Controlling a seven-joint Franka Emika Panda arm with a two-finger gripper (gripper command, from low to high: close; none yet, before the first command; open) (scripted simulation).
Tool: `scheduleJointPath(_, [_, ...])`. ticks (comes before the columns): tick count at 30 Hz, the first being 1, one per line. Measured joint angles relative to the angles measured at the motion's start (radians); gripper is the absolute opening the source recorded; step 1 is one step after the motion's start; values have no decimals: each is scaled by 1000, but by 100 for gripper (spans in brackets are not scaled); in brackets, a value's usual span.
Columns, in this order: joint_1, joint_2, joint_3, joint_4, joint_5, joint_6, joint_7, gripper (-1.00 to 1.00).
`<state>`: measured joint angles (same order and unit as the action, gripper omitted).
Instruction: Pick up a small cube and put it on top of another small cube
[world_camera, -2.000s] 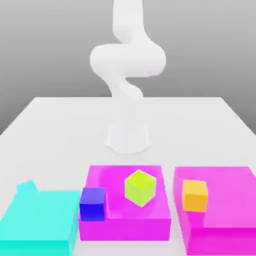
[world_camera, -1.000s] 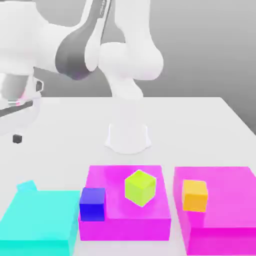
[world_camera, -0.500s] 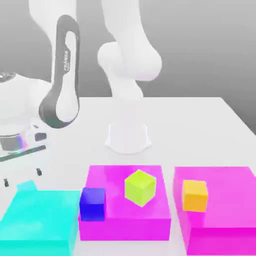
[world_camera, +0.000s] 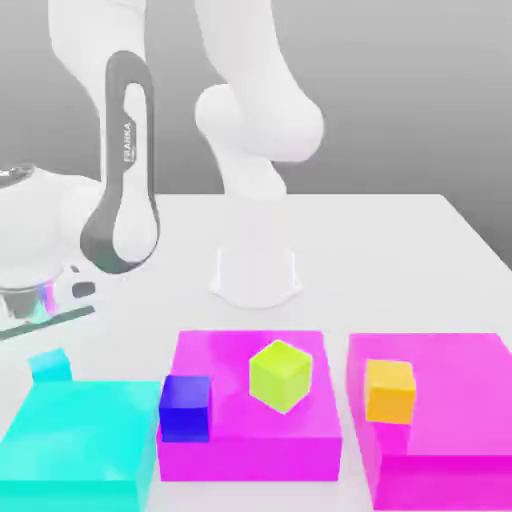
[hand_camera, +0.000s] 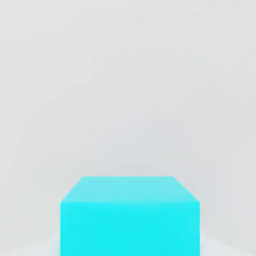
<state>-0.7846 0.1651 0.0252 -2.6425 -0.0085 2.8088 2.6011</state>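
Observation:
The small cube (world_camera: 50, 368), tiny and plain cyan, sits at the exterior view's left, just behind the large flat cyan block (world_camera: 80, 440). My gripper (world_camera: 48, 352) hangs directly over it and is shut on its sides. In the hand view the small cube (hand_camera: 130, 215) lies close and centred against the white table. Other small cubes stand apart: a blue cube (world_camera: 185, 407) on the front left of the middle magenta block, a lime cube (world_camera: 280, 375) on top of that block, and an orange cube (world_camera: 390, 390) on the right magenta block.
Two magenta blocks (world_camera: 215, 355) (world_camera: 450, 380) line the front beside the cyan block. The arm's white base (world_camera: 256, 275) stands mid-table behind them. The arm's elbow (world_camera: 125, 200) leans over the exterior view's left side.
The hand came down over the small cyan cube, and the spread fingers closed in on it. The cube now sits slightly higher in the exterior view.

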Motion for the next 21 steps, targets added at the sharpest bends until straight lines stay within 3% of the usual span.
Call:
scheduleJointPath(11, [174,-189,105,71,103,-271,-343,-100])
scheduleJointPath(21, [337,-303,175,97,102,-400,-757,-100])
